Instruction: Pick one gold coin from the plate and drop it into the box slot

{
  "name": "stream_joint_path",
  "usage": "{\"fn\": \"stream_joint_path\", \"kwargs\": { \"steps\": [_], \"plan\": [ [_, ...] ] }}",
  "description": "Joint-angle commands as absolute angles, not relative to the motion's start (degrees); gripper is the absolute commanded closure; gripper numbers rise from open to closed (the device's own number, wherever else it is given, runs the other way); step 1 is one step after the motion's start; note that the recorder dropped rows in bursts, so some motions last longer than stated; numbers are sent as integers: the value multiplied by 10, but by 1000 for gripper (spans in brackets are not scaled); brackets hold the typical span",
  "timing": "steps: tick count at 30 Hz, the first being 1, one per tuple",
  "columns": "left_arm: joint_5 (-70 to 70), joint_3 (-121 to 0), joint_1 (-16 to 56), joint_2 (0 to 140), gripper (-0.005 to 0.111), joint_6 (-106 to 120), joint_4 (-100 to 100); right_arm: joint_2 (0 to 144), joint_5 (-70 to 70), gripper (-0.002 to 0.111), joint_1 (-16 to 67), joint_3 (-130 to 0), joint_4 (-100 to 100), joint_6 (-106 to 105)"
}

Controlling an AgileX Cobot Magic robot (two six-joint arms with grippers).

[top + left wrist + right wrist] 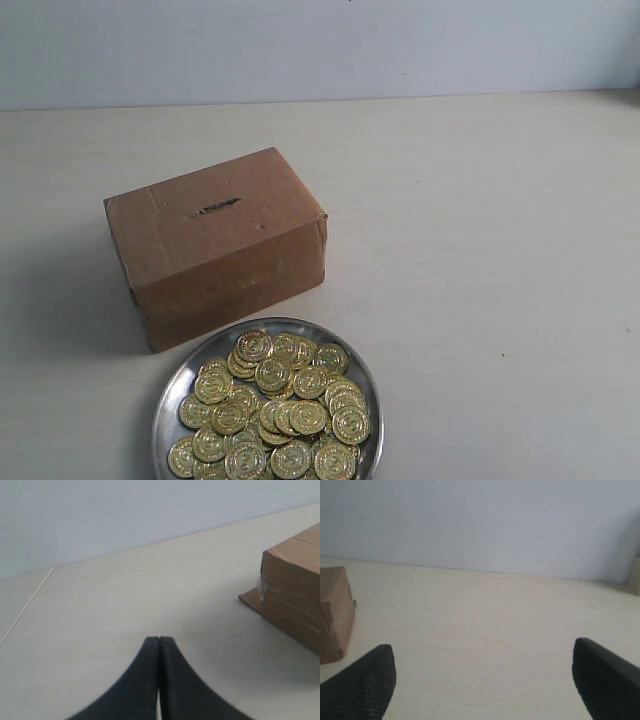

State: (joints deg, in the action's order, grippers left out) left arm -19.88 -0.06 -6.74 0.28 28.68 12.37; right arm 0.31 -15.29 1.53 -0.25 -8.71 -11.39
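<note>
A round silver plate (pixel 172 398) heaped with several gold coins (pixel 274 374) sits at the front of the table in the exterior view. Just behind it stands the brown cardboard box (pixel 225 262), with the dark slot (pixel 216 208) in its top face. Neither arm shows in the exterior view. My left gripper (pixel 159 640) is shut with nothing in it, well above bare table, and the box (pixel 295 595) lies off to one side of it. My right gripper (pixel 482 652) is wide open over bare table, with a box corner (pixel 334 612) at the edge.
The pale table (pixel 480 250) runs back to a light wall (pixel 320 45). A thin seam line (pixel 27 602) crosses the table in the left wrist view. A tan object (pixel 635 575) shows at the border of the right wrist view.
</note>
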Motion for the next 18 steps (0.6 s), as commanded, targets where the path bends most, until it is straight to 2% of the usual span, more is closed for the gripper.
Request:
{"fn": "stream_joint_path", "kwargs": {
  "steps": [1, 15, 18],
  "plan": [
    [-193, 0, -69, 0, 107, 283, 122, 0, -149, 18, 14, 0, -95, -73],
    [-193, 0, -69, 0, 107, 283, 122, 0, -195, 19, 14, 0, -95, -90],
    [-193, 0, -69, 0, 107, 283, 122, 0, -196, 25, 14, 0, -94, -90]
  ]
}}
